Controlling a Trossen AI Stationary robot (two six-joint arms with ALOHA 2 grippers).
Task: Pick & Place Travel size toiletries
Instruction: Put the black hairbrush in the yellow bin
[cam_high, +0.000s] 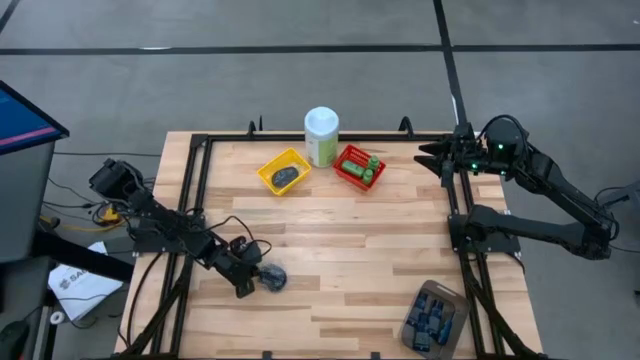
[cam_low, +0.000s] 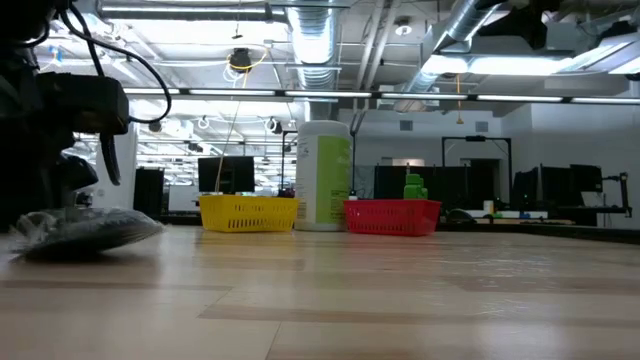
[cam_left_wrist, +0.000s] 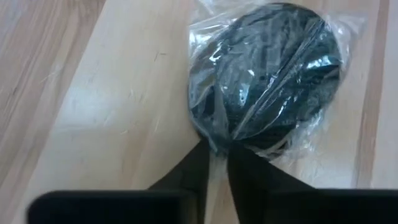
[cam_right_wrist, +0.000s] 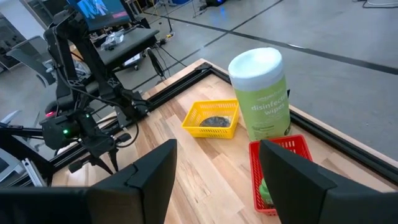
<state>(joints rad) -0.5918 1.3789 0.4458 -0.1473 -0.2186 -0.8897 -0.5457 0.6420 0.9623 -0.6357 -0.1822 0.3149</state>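
A dark round clear-wrapped bundle (cam_high: 273, 279) (cam_left_wrist: 267, 81) lies flat on the wooden table near its left front part. My left gripper (cam_high: 258, 281) (cam_left_wrist: 216, 155) slants down at the bundle's edge, its fingers drawn together on the wrap. In the low view the bundle (cam_low: 85, 232) rests on the table at the far left, under the dark arm. My right gripper (cam_high: 425, 155) (cam_right_wrist: 214, 165) hangs open high over the table's far right corner, holding nothing. My left gripper pinches the bundle's rim (cam_left_wrist: 219, 142), on the side nearest the arm, between its two fingertips (cam_left_wrist: 245, 165). The clear wrap bunches there. The fingers come slanting down from the table's left. The bundle lies flat on the table.
At the far middle stand a yellow basket (cam_high: 284, 171) with a dark bundle in it, a tall pale green canister (cam_high: 321, 136), and a red basket (cam_high: 359, 166) with green bottles. A grey container (cam_high: 433, 316) with dark tubes sits at the near right. Bare wood lies between.
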